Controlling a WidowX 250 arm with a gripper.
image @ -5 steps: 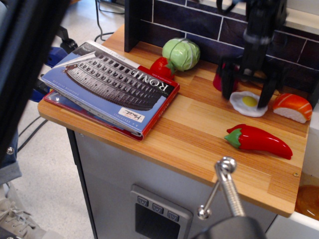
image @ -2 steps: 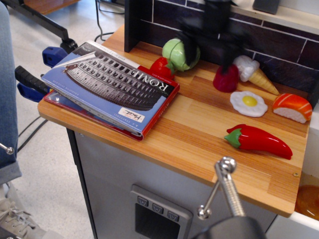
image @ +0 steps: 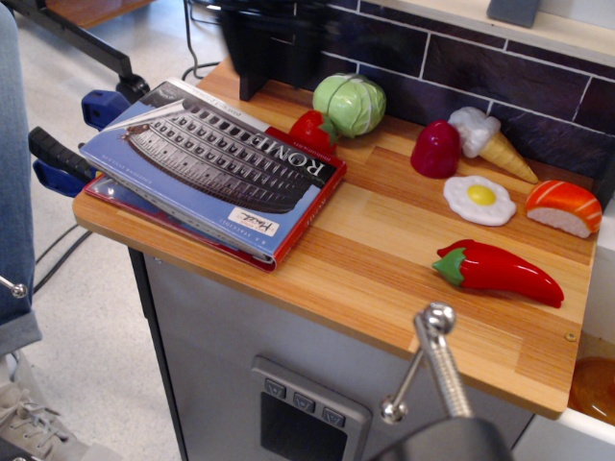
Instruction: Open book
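The arm has swung left from over the toy foods; its claw (image: 264,38) is a dark blur, opening unreadable, above the closed book (image: 216,168) overhanging the counter's (image: 384,279) left end, handy for lifting.

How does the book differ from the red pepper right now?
The book is large, flat and blue-grey; the pepper is long, tapered and red with a green stem. The book lies at the counter's left end, the pepper towards the right. Both lie untouched on the wooden counter.
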